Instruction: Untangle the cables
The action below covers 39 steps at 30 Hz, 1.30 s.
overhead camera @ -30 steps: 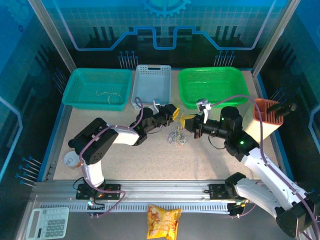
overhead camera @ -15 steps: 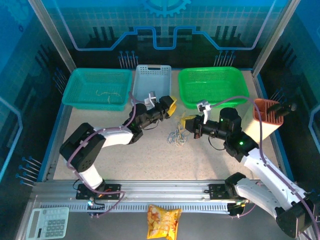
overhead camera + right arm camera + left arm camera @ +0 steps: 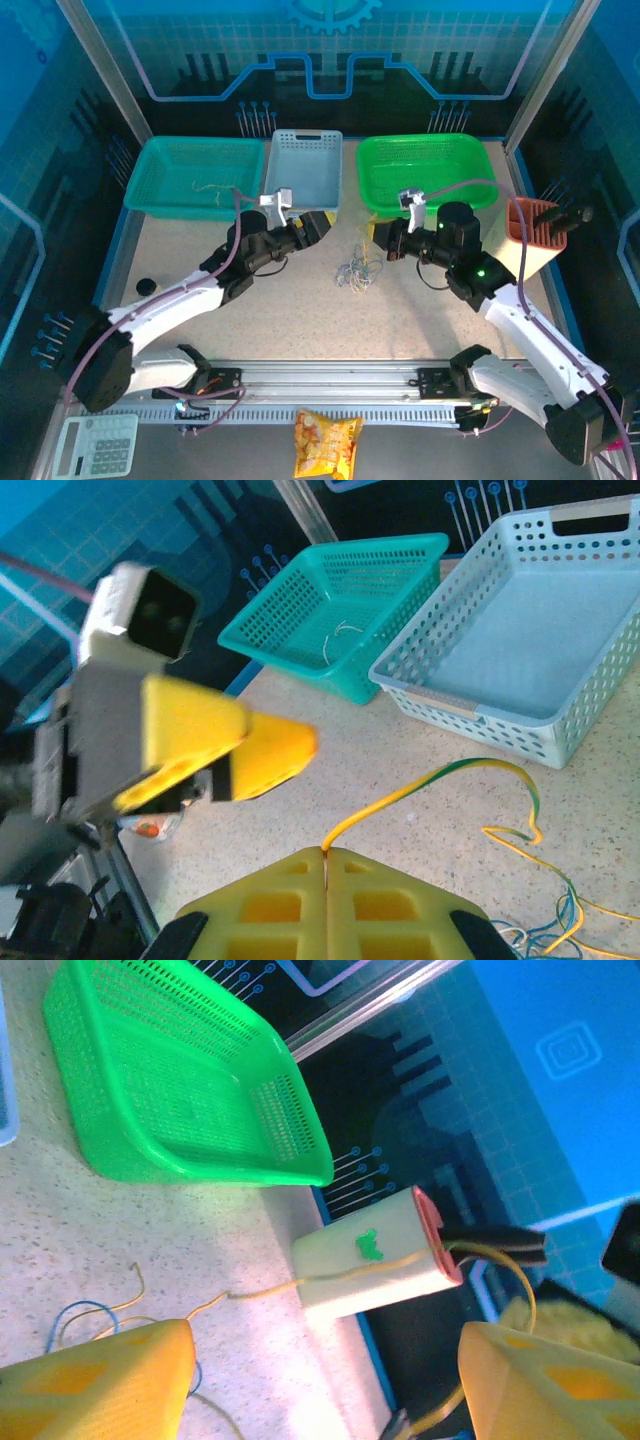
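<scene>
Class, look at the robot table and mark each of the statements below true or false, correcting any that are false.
1. The right hand is shut on a yellow cable. True.
2. The left hand is shut. False: its fingers stand wide apart.
3. The cable clump lies inside the light blue basket. False: it lies on the table, in front of the baskets.
4. The teal basket has a thin wire in it. True.
</scene>
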Motion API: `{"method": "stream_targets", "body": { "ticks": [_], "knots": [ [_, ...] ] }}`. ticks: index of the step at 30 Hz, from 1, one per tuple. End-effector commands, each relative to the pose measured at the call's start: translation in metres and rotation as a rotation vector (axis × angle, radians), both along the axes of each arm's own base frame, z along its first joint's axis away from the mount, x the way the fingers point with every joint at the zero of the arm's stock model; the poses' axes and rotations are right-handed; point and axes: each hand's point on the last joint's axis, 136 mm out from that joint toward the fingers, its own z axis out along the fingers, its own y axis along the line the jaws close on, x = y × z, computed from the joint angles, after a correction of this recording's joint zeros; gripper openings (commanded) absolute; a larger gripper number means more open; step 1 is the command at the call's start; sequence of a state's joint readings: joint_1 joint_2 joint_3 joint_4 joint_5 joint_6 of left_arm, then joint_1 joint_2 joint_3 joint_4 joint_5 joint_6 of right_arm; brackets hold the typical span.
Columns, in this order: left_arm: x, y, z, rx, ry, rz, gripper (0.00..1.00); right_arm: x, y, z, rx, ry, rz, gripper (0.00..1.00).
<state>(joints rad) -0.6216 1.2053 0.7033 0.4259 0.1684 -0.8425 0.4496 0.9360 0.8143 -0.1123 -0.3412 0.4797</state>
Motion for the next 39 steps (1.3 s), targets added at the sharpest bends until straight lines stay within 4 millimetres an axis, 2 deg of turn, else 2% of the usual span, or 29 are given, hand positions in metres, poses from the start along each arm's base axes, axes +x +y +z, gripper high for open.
{"method": "stream_targets", "body": {
  "ticks": [1, 5, 6, 12, 18, 30, 34, 39],
  "knots": [
    [-0.022, 0.002, -0.024, 0.268, -0.113, -0.083, 0.72, 0.009, -0.004, 0.019, 0.031, -0.010, -0.039, 0.00],
    [-0.039, -0.012, -0.025, 0.349, -0.185, -0.169, 0.72, 0.012, -0.001, 0.019, 0.047, 0.010, -0.032, 0.00],
    [-0.042, -0.017, -0.025, 0.364, -0.201, -0.189, 0.72, 0.013, 0.000, 0.030, 0.061, -0.008, -0.028, 0.00],
    [-0.046, -0.047, -0.035, 0.452, -0.243, -0.255, 0.72, 0.014, 0.001, 0.036, 0.074, -0.010, -0.024, 0.00],
    [-0.037, -0.070, -0.040, 0.484, -0.267, -0.271, 0.72, 0.012, 0.000, 0.034, 0.075, -0.004, -0.025, 0.00],
    [-0.008, -0.086, -0.046, 0.541, -0.293, -0.218, 0.70, 0.008, 0.001, 0.032, 0.089, 0.005, -0.013, 0.00],
    [-0.004, -0.090, -0.049, 0.551, -0.294, -0.222, 0.62, 0.008, 0.001, 0.033, 0.093, 0.003, -0.012, 0.00],
    [-0.002, -0.093, -0.048, 0.544, -0.295, -0.224, 0.38, 0.009, 0.001, 0.033, 0.094, 0.003, -0.017, 0.00]
  ]
}}
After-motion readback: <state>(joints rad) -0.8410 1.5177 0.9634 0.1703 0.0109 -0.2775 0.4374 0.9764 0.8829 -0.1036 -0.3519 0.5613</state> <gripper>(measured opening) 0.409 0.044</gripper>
